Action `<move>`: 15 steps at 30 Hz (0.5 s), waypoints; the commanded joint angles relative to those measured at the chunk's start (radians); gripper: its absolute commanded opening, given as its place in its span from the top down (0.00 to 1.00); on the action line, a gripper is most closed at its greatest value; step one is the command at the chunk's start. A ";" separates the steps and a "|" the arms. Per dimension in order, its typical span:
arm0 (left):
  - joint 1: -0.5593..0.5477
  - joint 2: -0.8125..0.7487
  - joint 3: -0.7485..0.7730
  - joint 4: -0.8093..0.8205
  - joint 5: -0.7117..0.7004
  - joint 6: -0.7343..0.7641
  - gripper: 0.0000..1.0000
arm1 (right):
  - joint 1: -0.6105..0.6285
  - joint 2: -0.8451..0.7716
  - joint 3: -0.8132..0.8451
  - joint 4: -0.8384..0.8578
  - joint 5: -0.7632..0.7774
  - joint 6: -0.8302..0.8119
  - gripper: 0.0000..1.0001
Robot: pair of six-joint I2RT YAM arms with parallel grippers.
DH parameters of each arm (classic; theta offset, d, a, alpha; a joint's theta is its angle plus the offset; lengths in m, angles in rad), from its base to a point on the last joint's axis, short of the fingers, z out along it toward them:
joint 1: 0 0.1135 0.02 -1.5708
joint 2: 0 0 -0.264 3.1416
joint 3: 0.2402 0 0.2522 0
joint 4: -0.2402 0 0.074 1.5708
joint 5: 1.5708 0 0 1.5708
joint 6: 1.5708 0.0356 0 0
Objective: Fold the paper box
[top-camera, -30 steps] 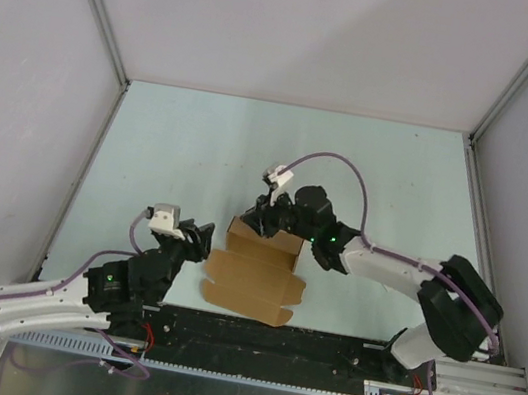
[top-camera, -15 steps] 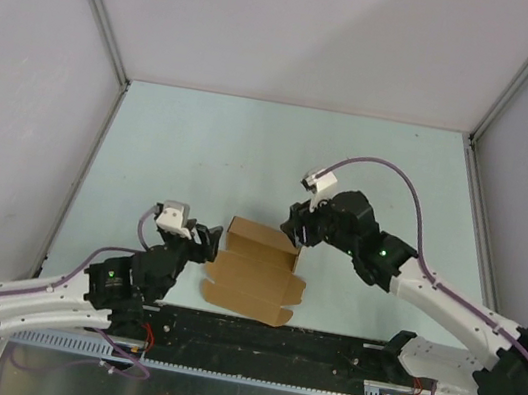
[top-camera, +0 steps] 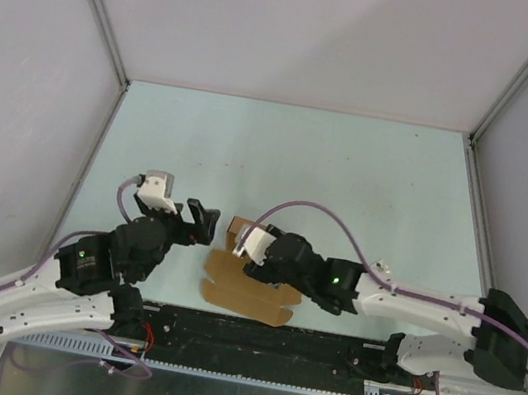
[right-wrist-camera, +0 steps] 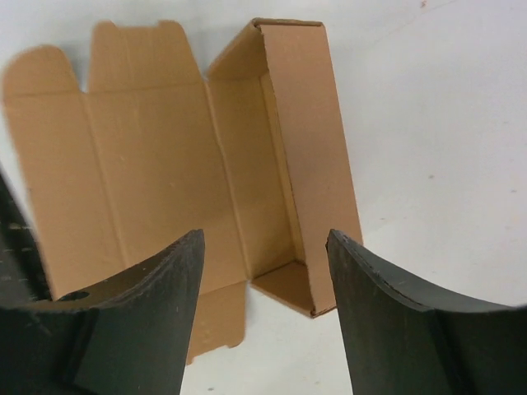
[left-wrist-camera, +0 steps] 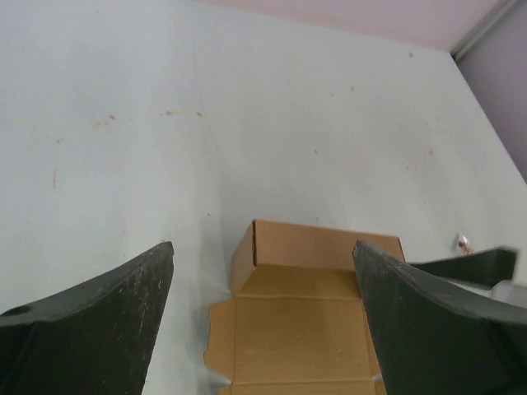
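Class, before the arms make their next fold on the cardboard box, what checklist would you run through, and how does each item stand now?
1. Left gripper open: ok.
2. Right gripper open, above the paper box: ok.
3. Box free of both grippers: ok.
4. Far wall upright: ok.
5. Lid panel folded over: not ok, it lies flat on the table.
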State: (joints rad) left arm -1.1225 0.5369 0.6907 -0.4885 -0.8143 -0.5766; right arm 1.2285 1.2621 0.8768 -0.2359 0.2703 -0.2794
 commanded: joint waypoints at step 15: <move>0.348 -0.109 -0.046 -0.154 0.343 -0.081 0.04 | 0.011 0.094 0.033 0.225 0.181 -0.127 0.34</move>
State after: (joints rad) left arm -0.7975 0.4431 0.6796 -0.6266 -0.5591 -0.6300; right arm 1.2503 1.3819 0.8772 -0.0658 0.4301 -0.4438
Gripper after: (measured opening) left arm 0.964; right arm 0.662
